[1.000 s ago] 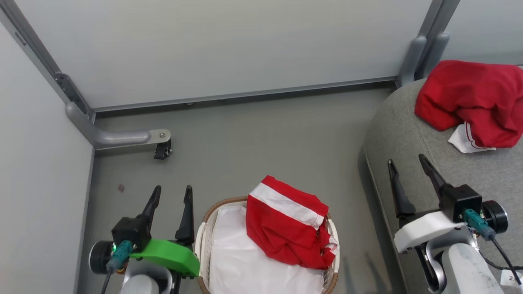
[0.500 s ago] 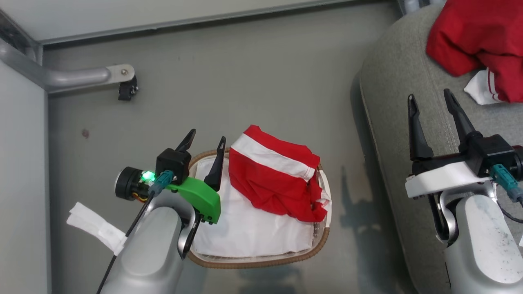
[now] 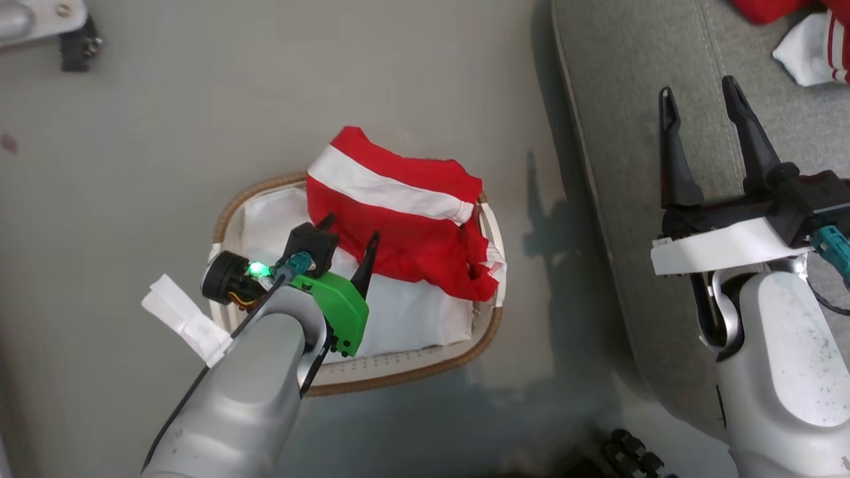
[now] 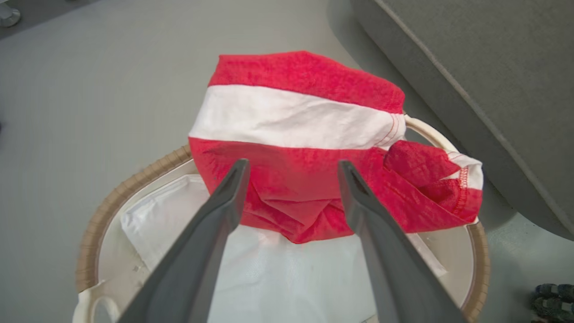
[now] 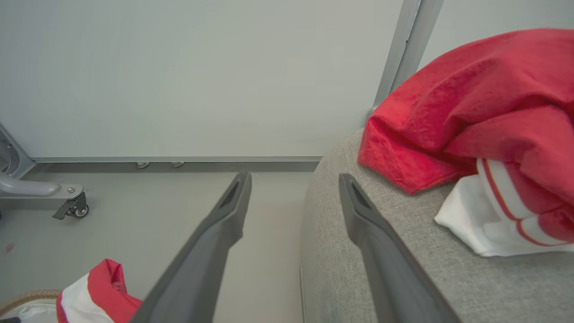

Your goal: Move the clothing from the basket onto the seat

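A red garment with a white band lies heaped over the far right of the oval basket, spilling over its rim. The white liner covers the basket's bottom. My left gripper hangs open over the basket, its tips at the garment's near edge, nothing between them. My right gripper stands open above the grey seat. A second red garment with white trim rests on the seat's far part.
The grey floor surrounds the basket. A pale wall panel with a metal post stands behind, and a caster foot sits at the left. A dark object lies on the floor near the bottom edge.
The head camera has tipped downward, so the scene slid up in view. My left gripper has come in over the basket toward the red garment. The right gripper stays open above the seat.
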You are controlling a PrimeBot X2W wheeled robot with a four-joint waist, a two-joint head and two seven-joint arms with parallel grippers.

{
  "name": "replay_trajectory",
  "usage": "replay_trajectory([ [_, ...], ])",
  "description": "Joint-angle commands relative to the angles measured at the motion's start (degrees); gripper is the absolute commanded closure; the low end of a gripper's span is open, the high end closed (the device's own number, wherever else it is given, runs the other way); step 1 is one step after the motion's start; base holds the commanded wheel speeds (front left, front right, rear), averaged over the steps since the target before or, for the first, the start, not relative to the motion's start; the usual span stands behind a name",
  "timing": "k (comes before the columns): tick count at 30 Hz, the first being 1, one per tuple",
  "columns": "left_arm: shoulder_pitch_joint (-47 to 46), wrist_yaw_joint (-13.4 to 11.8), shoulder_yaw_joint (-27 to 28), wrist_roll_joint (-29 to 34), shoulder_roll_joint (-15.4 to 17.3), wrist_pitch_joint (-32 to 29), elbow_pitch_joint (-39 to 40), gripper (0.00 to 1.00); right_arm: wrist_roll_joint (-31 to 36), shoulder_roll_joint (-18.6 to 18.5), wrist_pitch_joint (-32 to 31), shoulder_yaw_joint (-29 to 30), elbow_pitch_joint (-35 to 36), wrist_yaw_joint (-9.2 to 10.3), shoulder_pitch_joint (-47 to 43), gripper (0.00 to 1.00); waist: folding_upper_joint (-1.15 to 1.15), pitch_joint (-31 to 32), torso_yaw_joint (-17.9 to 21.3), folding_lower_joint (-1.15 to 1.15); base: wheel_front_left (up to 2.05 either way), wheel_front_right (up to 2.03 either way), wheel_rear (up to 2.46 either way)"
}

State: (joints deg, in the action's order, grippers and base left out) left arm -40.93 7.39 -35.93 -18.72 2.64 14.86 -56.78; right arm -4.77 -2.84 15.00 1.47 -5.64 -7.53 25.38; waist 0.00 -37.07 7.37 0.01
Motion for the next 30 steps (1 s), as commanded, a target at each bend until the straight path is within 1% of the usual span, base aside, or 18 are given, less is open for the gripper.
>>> replay_trajectory([
  [1, -2.03, -0.08, -0.44, -1.02, 0.45, -0.01, -0.9, 0.0, -0.59, -0.09, 0.28, -0.31, 0.53, 0.08, 1.08, 0.0, 0.0, -5.42, 4.47, -0.01, 0.0, 0.0, 0.0],
  [5, -4.11, -0.89, -1.51, -3.86, 0.45, -0.51, -3.51, 0.0, -1.5, -0.09, 0.28, -1.14, 1.28, 0.08, 2.08, 0.0, 0.0, -7.58, 5.71, -0.01, 0.0, 0.0, 0.0],
  [12, -8.21, -3.01, -1.17, -8.87, 0.44, -0.89, -7.15, 0.0, -2.46, -0.1, 0.28, -2.23, 2.37, 0.08, 3.48, 0.0, 0.0, -10.51, 7.27, -0.01, 0.0, 0.0, 0.0],
  [16, -9.75, -3.47, -0.94, -11.62, 0.43, -0.73, -8.25, 0.0, -2.82, -0.1, 0.28, -2.56, 2.58, 0.08, 3.71, 0.0, 0.0, -11.33, 7.71, -0.01, 0.0, 0.0, 0.0],
  [27, -12.74, -4.29, -2.9, -16.57, 0.43, -0.36, -8.98, 0.0, -3.89, -0.1, 0.28, -3.77, 2.72, 0.08, 4.49, 0.0, 0.0, -12.28, 8.82, -0.01, 0.0, 0.0, 0.0],
  [28, -12.98, -4.27, -3.05, -17.11, 0.43, -0.27, -9.1, 0.31, -3.94, -0.1, 0.28, -3.77, 2.76, 0.08, 4.51, 0.0, 0.0, -12.33, 8.88, -0.01, 0.0, 0.0, 0.0],
  [29, -13.16, -4.29, -3.15, -17.51, 0.43, -0.23, -9.17, 0.52, -3.97, -0.1, 0.28, -3.73, 2.79, 0.08, 4.52, 0.0, 0.0, -12.37, 8.9, -0.01, 0.0, 0.0, 0.0],
  [30, -13.34, -4.29, -3.32, -17.94, 0.43, -0.11, -9.23, 0.67, -3.94, -0.1, 0.28, -3.66, 2.84, 0.08, 4.53, 0.0, 0.0, -12.4, 8.9, -0.01, 0.0, 0.0, 0.0],
])
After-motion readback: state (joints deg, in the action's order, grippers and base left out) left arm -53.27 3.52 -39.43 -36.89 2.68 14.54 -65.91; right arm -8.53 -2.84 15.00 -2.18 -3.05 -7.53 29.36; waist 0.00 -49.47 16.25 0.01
